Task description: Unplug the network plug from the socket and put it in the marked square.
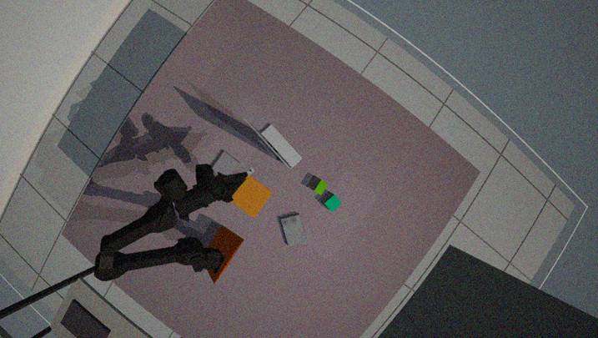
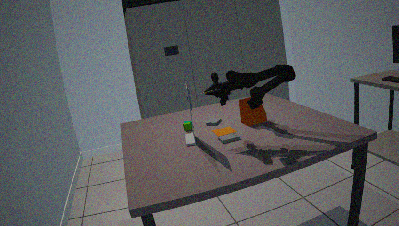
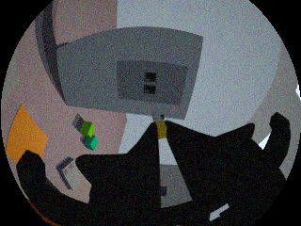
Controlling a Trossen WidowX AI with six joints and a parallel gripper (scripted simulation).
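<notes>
At the fingers (image 1: pixel 236 181) (image 2: pixel 211 92) in the wrist view: pinched almost together on the plug (image 3: pixel 158 115) (image 1: pixel 251 170) (image 2: pixel 202 94), with yellow showing between the tips and a pale end sticking out beyond. Facing it, apart, on the upright panel (image 3: pixel 87 75) (image 1: pixel 269 147) (image 2: pixel 190 105): two dark openings. By the look of it, unlocked and pulled free; left to do, carry and set down.

In the top view, reaching out near a corner of the orange square (image 1: pixel 251 198) (image 2: pixel 224 131) (image 3: pixel 25 134), but held above the surface (image 1: pixel 369 149) (image 2: pixel 159 157). Close by, the grey block (image 1: pixel 227 161) (image 2: pixel 229 138): could be clipped or landed on if lowered off to that side. Risk too of setting down across the square's edge.

In the exterior view, held high, between panel and square. Could swivel or slip from so small a pinch if knocked. Could tip over or roll out if released too high, or drag along if withdrawn before fully opening.
</notes>
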